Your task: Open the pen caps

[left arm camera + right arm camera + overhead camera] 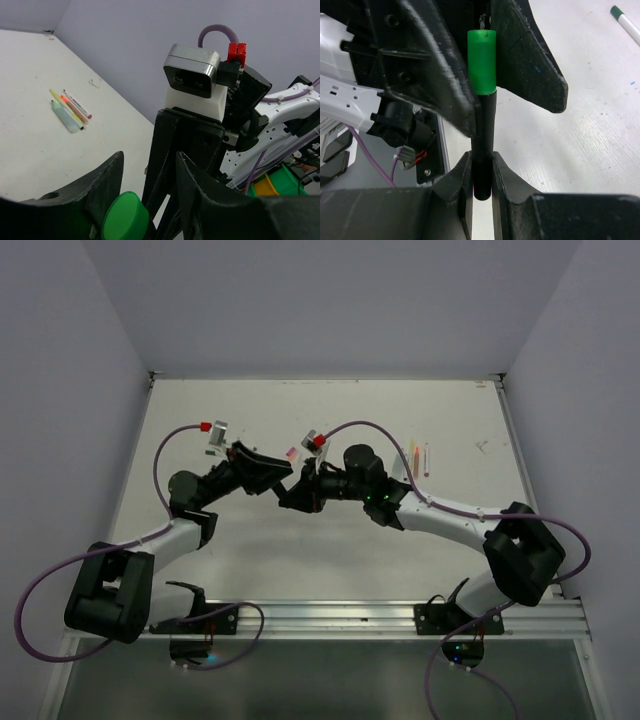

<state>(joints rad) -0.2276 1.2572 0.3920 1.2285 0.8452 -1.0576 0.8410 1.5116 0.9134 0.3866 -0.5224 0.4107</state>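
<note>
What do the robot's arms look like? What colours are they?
The left arm and right arm have white tube sections between chunky black joints. A thin purple cable loops along each, ending at a red plug. Each end effector has two black wedge-shaped fingers, and a silver-and-white camera sits on the wrist.

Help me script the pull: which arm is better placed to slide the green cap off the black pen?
Left. The left gripper flanks the green cap, while the right gripper clamps the black pen body and can anchor it.
</note>
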